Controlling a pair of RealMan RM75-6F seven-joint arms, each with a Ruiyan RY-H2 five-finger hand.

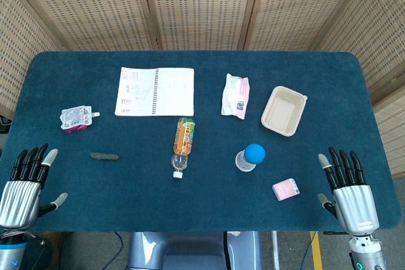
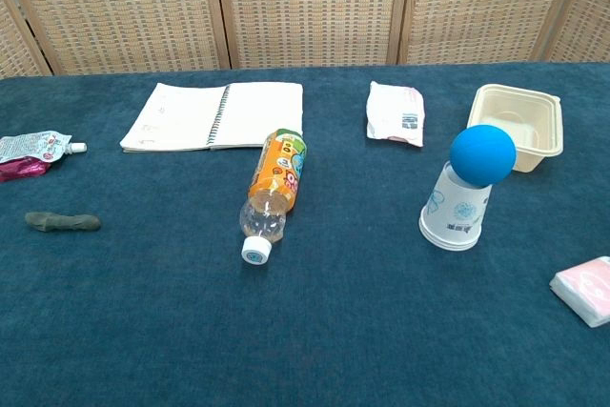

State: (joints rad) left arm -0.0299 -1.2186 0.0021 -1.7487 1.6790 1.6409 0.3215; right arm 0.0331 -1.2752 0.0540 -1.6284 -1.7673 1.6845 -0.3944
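pink packet (image 1: 286, 189), a small soft-looking square wrapped in shiny film with a paler edge, lies flat on the blue cloth at the near right, the thing closest to the right hand (image 1: 347, 188); in the chest view it shows at the right edge (image 2: 583, 290). that hand hovers just right of it, apart from it, fingers spread and straight, holding nothing. the left hand (image 1: 26, 184) sits at the near left corner, fingers likewise apart and empty, with a dull grey-green lumpy stick (image 1: 104, 155) a little to its far right.

a clear plastic bottle (image 1: 182, 145) with an orange label and white cap lies on its side near the middle, cap toward the near edge. right of it a white paper cup (image 2: 456, 209) stands upside down with a smooth blue ball (image 2: 482, 154) resting on top. farther back sit a beige moulded tray (image 1: 284, 111) with rounded corners, a crinkly white and pink bag (image 1: 235, 95), and an open spiral notebook (image 1: 155, 91) with printed pages. a flat red and white spouted pouch (image 1: 77, 119) lies at the far left. the table (image 1: 202, 219) wears a napped dark blue fabric.
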